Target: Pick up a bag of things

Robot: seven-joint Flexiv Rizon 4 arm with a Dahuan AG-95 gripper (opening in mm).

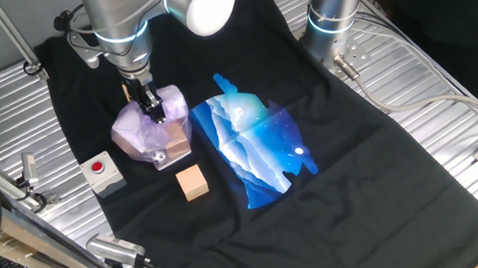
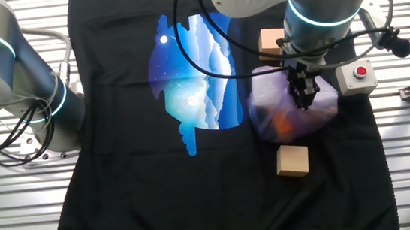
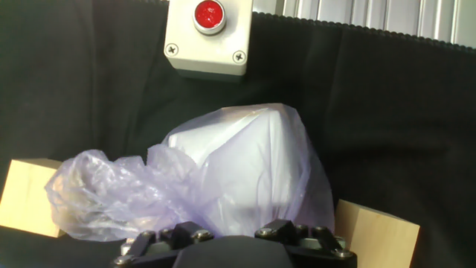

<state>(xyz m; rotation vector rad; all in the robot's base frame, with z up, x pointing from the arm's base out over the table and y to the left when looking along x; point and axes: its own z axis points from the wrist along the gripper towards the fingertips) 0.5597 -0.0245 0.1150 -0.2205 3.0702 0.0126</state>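
Observation:
The bag of things is pale purple, wrinkly thin plastic and lies on the black cloth left of its blue-and-white print. It also shows in the other fixed view, and it fills the hand view with a white block showing through. My gripper points straight down into the top of the bag. Its fingers stand close together and pinch the plastic, as the other fixed view also shows. In the hand view the fingers show in front of the bag at the bottom edge.
A bare tan wooden cube lies in front of the bag, and a second one lies behind it. A grey box with a red button stands to the left. A second arm's base stands at the back right. The blue-and-white print lies to the right.

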